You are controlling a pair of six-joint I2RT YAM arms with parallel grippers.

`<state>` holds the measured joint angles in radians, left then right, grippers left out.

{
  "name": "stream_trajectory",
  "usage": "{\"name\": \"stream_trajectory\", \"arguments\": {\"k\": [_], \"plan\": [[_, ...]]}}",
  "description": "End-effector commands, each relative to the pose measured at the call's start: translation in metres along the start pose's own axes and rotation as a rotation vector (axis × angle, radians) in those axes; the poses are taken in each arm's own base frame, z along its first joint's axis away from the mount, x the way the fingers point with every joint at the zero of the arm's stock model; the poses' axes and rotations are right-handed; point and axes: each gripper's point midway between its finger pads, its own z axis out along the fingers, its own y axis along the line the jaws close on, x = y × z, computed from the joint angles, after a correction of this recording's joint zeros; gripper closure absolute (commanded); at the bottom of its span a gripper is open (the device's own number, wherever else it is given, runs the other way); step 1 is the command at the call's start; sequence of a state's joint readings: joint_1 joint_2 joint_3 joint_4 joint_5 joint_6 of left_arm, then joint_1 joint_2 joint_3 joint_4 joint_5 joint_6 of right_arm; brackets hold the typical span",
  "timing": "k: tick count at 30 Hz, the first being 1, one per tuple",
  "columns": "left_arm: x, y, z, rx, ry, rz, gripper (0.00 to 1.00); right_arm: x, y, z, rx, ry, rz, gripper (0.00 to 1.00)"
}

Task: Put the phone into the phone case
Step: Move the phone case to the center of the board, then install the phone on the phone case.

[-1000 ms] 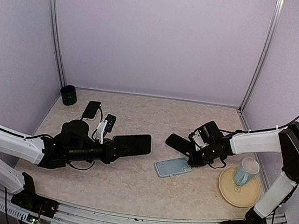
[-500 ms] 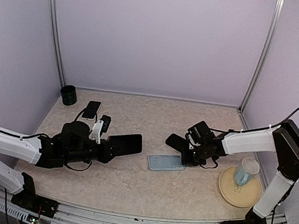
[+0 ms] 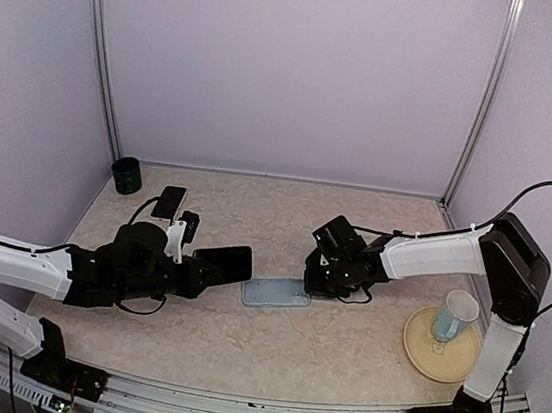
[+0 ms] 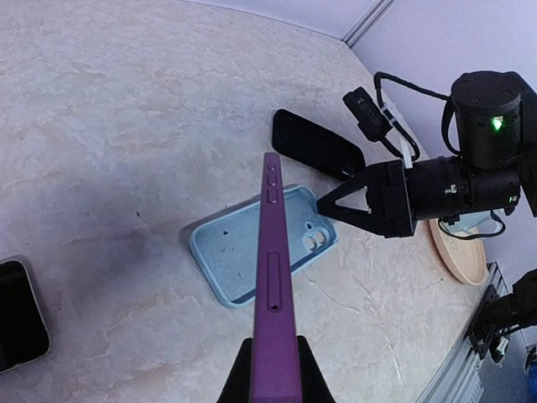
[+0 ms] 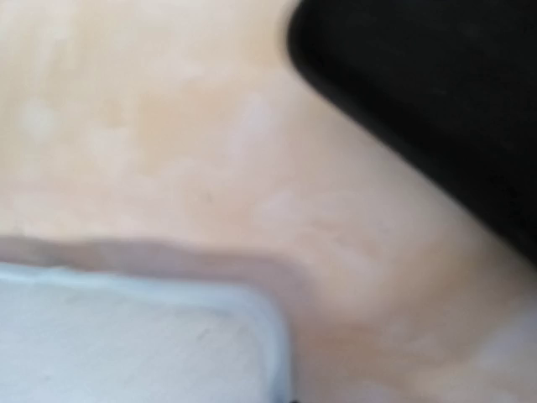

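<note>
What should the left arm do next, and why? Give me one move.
Probably roll the left tool so the purple phone, held on edge, turns flat, ready to go into the blue case. The case lies open side up just ahead of it, and the shut right tool sits at the case's camera-hole end, seemingly steadying it.

Phone (image 4: 273,277): 1 unit, purple frame, dark screen, side buttons showing; held on edge above the table (image 4: 126,126), 1 end clamped in the left gripper (image 4: 270,374). Phone case (image 4: 231,252): 1 unit, light blue, flat on table, open side up, camera cutout visible, beside the phone's free end.
</note>
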<state>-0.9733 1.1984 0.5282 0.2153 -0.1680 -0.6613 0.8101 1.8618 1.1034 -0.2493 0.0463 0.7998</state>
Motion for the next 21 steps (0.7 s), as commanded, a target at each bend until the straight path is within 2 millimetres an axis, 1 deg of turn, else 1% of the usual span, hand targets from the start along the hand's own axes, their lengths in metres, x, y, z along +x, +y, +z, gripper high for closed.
{"name": "stream_trajectory", "arguments": {"k": [1, 6, 9, 11, 16, 18, 20, 21], "plan": [[-0.031, -0.017, -0.007, 0.032, -0.090, -0.018, 1.00, -0.001, 0.017, 0.001, -0.026, -0.004, 0.015, 0.86], [-0.032, -0.020, -0.003, 0.036, -0.082, -0.024, 1.00, 0.003, 0.027, -0.003, -0.059, 0.010, -0.002, 0.83], [-0.033, -0.026, 0.000, 0.057, -0.071, -0.029, 1.00, 0.000, 0.029, -0.013, -0.080, -0.008, -0.013, 0.82], [-0.034, -0.032, 0.003, 0.073, -0.065, -0.033, 1.00, -0.004, 0.031, -0.022, -0.092, -0.026, -0.036, 0.79], [-0.033, -0.042, 0.011, 0.114, -0.037, -0.052, 1.00, -0.006, 0.033, -0.040, -0.123, -0.051, -0.130, 0.53], [-0.032, -0.046, 0.015, 0.134, -0.028, -0.060, 1.00, -0.004, 0.031, -0.044, -0.122, -0.054, -0.161, 0.45], [-0.031, -0.048, 0.017, 0.148, -0.018, -0.070, 1.00, -0.007, 0.029, -0.051, -0.130, -0.074, -0.183, 0.37], [-0.030, -0.049, 0.019, 0.155, -0.010, -0.075, 1.00, -0.008, 0.028, -0.054, -0.136, -0.086, -0.193, 0.31]]}}
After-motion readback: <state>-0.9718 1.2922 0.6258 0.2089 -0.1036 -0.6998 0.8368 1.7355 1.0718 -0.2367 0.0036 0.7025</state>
